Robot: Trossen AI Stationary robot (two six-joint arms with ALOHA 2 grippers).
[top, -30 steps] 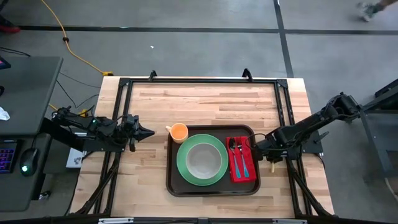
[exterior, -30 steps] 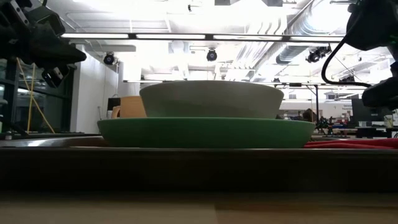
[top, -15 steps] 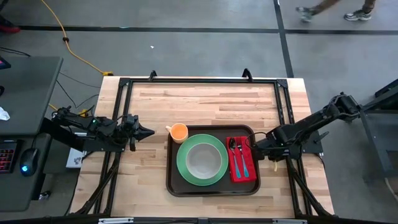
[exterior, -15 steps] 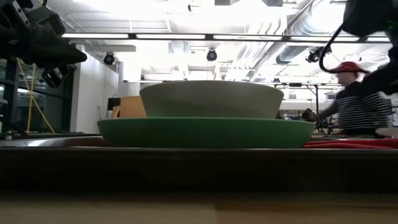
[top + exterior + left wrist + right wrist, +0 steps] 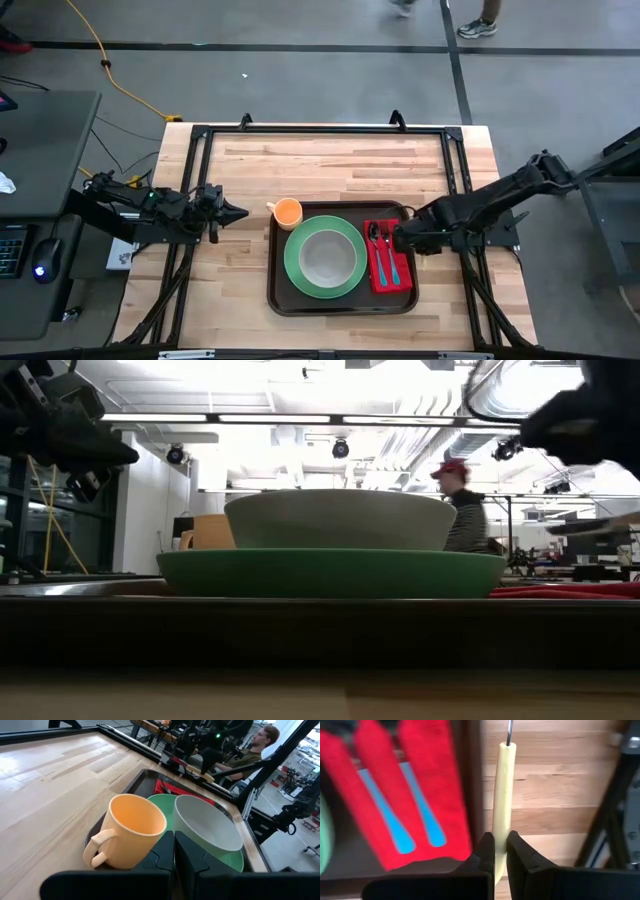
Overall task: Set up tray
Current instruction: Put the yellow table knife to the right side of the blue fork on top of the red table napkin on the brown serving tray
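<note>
The dark brown tray (image 5: 278, 290) lies on the wooden table. On it stand a green plate (image 5: 295, 268) with a grey bowl (image 5: 323, 257), an orange cup (image 5: 287, 211) in the far left corner, and a red napkin (image 5: 401, 275) bearing two blue-handled utensils (image 5: 385, 262). My right gripper (image 5: 400, 238) hovers at the tray's right rim, shut on a yellow-handled utensil (image 5: 501, 790). My left gripper (image 5: 238, 212) waits shut, left of the cup. My right gripper pinches the yellow handle near its free end (image 5: 500, 827) between its two fingers. The handle sticks straight forward from the fingers, with its metal shank (image 5: 509, 732) at the far end. The low view shows the utensil (image 5: 603, 526) lifted clear, above the tray.
A black metal frame (image 5: 320, 130) runs around the table's edges. Bare wood lies beyond the tray's far rim and to its left. A person (image 5: 462, 510) walks through the room behind the table.
My right gripper has moved toward the table's left, from beside the tray to its right rim by the napkin, carrying the yellow-handled utensil. A person has walked across the room behind.
</note>
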